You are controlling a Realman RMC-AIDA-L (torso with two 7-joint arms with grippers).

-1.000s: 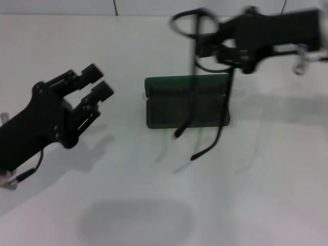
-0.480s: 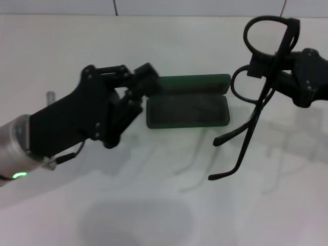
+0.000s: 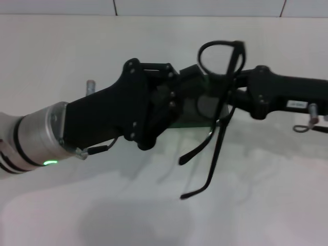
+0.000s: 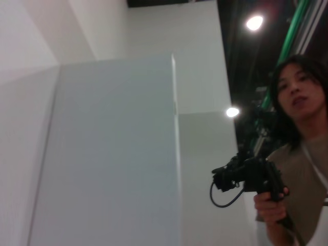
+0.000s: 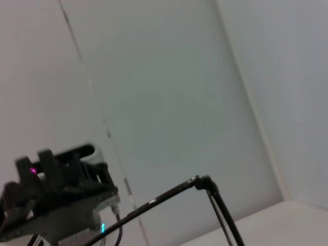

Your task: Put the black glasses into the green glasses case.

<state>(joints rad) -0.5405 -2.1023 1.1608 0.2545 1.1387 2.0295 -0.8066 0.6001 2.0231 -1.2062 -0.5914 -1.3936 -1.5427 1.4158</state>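
Black wire frame, one pair: the black glasses (image 3: 221, 77), centre-right of the head view, held off the table by the right gripper (image 3: 237, 95), whose jaws are closed on the frame at the bridge. One lens ring stands at upper centre; both temple arms hang open toward lower centre, tips clear of the white table (image 3: 256, 205).

Green glasses case (image 3: 190, 121), one: centre of the frame, almost wholly hidden. Only slivers of green show between the two arms, so whether the lid stands open cannot be told here.

Left gripper (image 3: 189, 82), one: reaches in from the left edge to centre frame, over the case and just beside the glasses. Jaw state cannot be told.

Left wrist view: pale wall panels; one person (image 4: 297, 154) at right holding a black camera rig (image 4: 251, 177); two ceiling lights. No task item present.

Right wrist view: one hinge and slim temple arms of the glasses at lower centre; one black device with small lights (image 5: 59, 184) at lower left; wall behind.

Risks, as judged:
- Dangling temples may catch the case rim or the left gripper, because both arms crowd one spot.
- Thin frame may twist or slip in the pinch.
- Unfolded temples may keep the pair from seating in the case.
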